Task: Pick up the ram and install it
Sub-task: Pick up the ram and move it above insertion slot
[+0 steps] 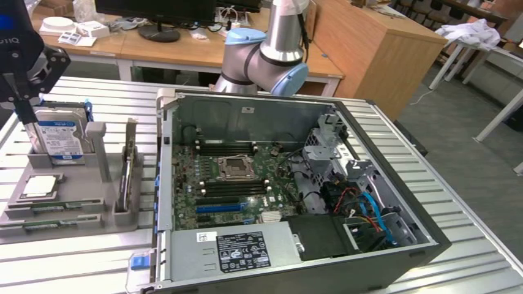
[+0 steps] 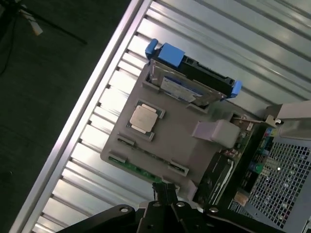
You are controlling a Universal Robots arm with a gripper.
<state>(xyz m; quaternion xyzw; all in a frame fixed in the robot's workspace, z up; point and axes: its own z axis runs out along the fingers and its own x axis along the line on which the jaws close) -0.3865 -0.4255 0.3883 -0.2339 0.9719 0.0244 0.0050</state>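
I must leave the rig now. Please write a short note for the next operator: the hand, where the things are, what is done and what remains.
Hand: shut, nothing in it, above the grey holder.
Ram: in the holder, beside the open case.
Done: nothing that shows; the ram is not yet picked up.
Left: the pick-up and the install.

A robotics lab: a robot arm [image 1: 270, 58] stands behind an opened computer case [image 1: 237, 116] on a ribbed metal table [image 1: 82, 257]; wooden desks [image 1: 155, 48], a monitor [image 1: 155, 9] upper left.
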